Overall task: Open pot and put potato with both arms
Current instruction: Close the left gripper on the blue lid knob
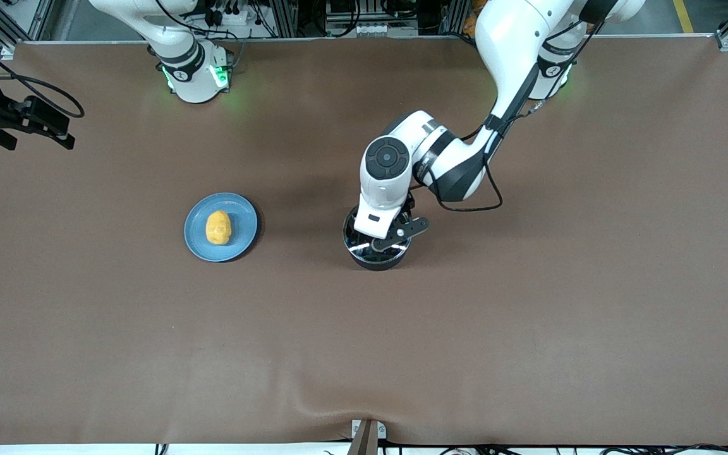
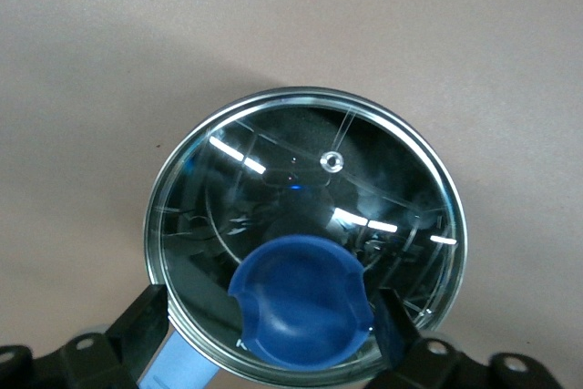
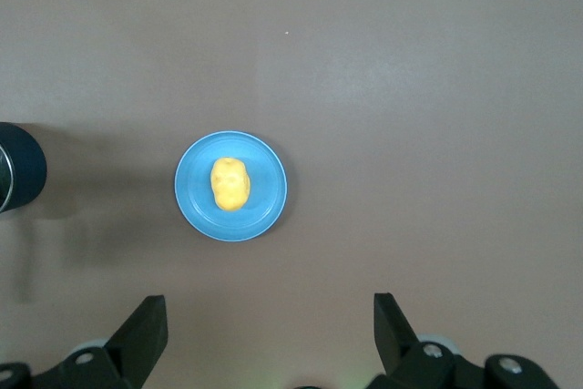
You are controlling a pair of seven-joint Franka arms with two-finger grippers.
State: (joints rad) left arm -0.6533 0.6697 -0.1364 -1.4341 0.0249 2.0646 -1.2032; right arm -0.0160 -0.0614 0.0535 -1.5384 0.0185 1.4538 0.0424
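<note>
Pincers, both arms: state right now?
Left pincer: open, straddling the lid's blue knob on the pot, holding nothing.
Right pincer: open, empty, high above the table.

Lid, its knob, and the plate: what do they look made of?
Lid: clear glass with a bright metal rim; ceiling lights reflect in it, and a small vent hole shows. Knob: matte blue, probably plastic or silicone; no sharp glints. Plate: smooth light-blue, likely plastic or glazed ceramic; the look leaves that open.

Front view high, facing both bases, left wrist view close above pot lid [image 2: 305, 234], right wrist view high over plate [image 3: 231, 186], plate [image 1: 221, 227] shared with front view
</note>
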